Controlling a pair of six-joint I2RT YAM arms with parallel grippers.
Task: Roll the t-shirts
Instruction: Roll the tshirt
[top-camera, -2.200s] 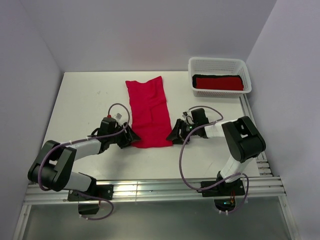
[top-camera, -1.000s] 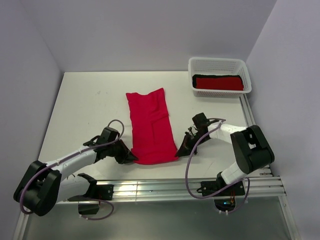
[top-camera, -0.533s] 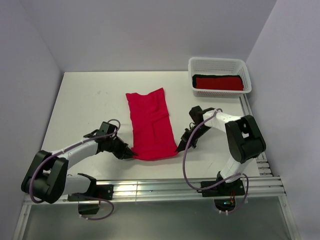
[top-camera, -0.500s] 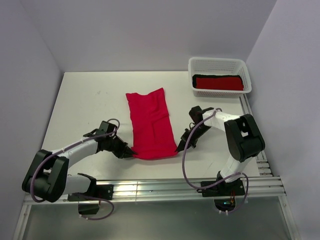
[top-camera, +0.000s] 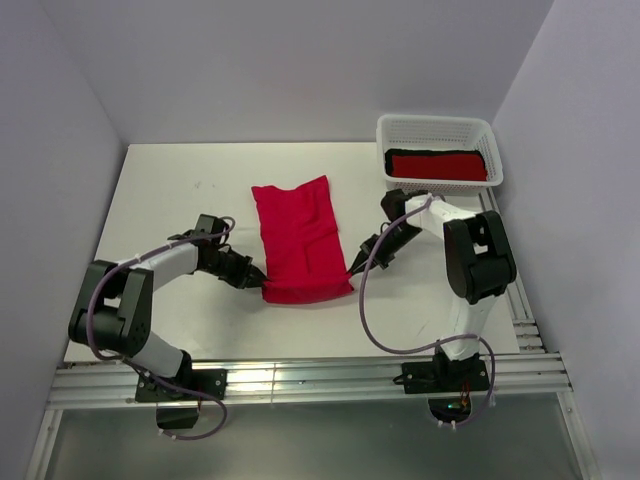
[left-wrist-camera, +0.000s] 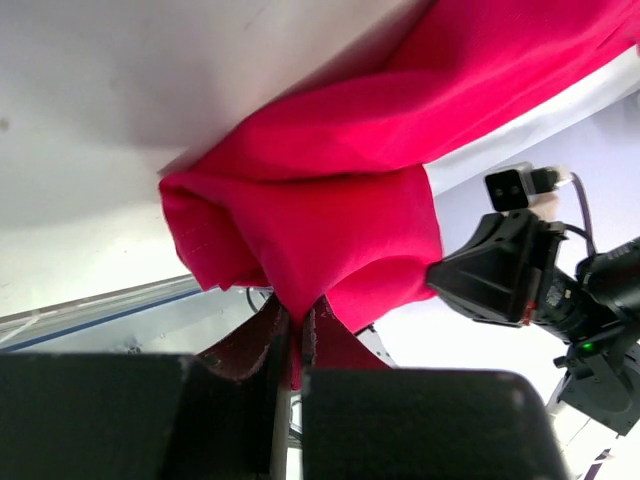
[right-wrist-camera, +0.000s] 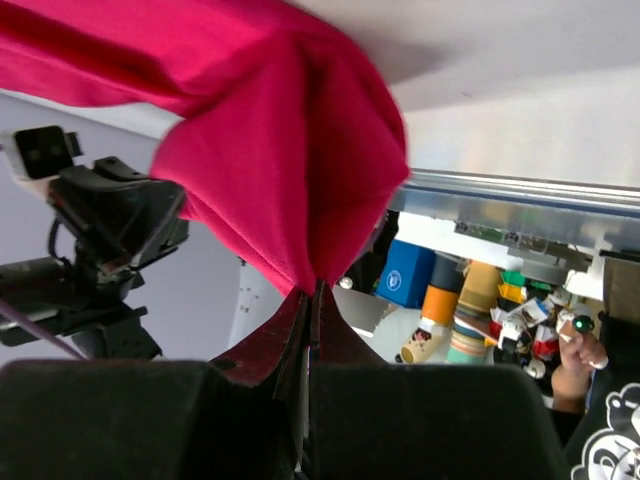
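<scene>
A bright pinkish-crimson t-shirt (top-camera: 300, 235), folded into a long strip, lies on the white table (top-camera: 170, 200). Its near end is doubled over into a thick fold. My left gripper (top-camera: 258, 274) is shut on the left corner of that fold and my right gripper (top-camera: 353, 268) is shut on the right corner. In the left wrist view, crimson cloth (left-wrist-camera: 310, 240) bunches up from the closed left gripper (left-wrist-camera: 293, 335). The right wrist view shows the cloth (right-wrist-camera: 280, 170) pinched in the right gripper (right-wrist-camera: 313, 292) in the same way.
A white basket (top-camera: 437, 124) stands at the far right corner, holding a deeper red rolled t-shirt (top-camera: 437, 166) with a black one (top-camera: 430, 152) behind it. Metal rails (top-camera: 300, 380) run along the table's near edge. Walls close in the left, far and right sides.
Both grippers have carried the shirt's near hem away from the front edge and over the strip. The visible strip is shorter now, and both arms have swung toward the far side.
</scene>
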